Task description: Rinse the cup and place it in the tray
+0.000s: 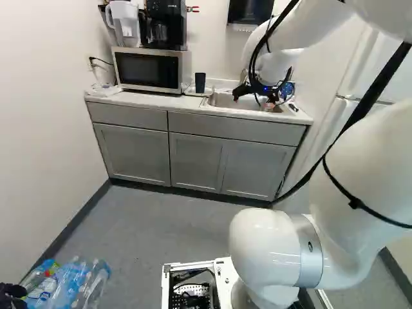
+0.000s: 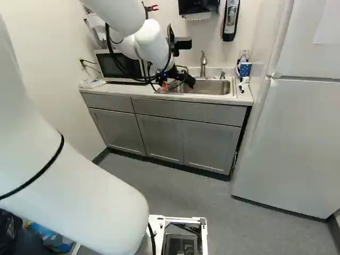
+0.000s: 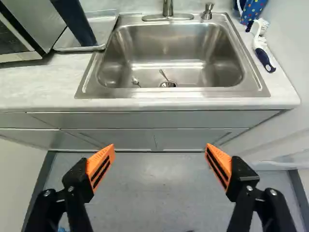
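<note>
Ahead and left of the claw (image 3: 160,146) | cup (image 3: 75,21), dark, one, standing on tray (image 3: 103,28) | grip: released, empty | step: placing, seemingly complete; rinse unconfirmed | next: likely withdrawal

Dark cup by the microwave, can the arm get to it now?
Probably yes: the gripper is open and empty, and nothing seems to stand between it and the cup on the tray, though the microwave close by may crowd one finger.

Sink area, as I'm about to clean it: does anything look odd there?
A slim metal piece slants at the drain, perhaps a stray spoon, though I can't be sure. Otherwise nothing stands out; the cup stands in the tray.
</note>
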Available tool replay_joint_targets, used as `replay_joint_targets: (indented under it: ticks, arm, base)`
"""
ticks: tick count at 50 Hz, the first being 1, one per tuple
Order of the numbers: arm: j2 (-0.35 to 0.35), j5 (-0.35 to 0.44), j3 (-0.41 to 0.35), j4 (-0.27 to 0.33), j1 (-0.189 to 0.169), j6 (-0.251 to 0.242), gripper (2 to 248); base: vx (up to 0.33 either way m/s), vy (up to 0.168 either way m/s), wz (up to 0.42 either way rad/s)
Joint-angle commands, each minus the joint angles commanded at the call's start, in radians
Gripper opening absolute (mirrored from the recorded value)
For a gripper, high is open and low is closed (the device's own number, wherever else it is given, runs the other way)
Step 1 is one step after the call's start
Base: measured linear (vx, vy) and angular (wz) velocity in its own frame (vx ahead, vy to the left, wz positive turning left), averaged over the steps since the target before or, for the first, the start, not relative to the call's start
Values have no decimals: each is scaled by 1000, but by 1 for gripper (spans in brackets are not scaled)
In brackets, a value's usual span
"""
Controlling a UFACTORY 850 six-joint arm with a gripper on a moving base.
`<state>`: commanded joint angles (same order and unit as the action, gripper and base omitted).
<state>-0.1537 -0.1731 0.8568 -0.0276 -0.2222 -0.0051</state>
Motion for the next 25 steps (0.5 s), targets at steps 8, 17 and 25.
replay_joint_targets:
  ticks: [8, 17, 25]
  arm:
    - [-9, 75, -55, 2, 16, 0, 247]
    - [-20, 168, -124, 4, 36, 1, 247]
    - [-31, 258, -190, 7, 55, 1, 247]
  base:
    - [0, 0, 0]
    - [0, 0, 0]
    - [0, 0, 0]
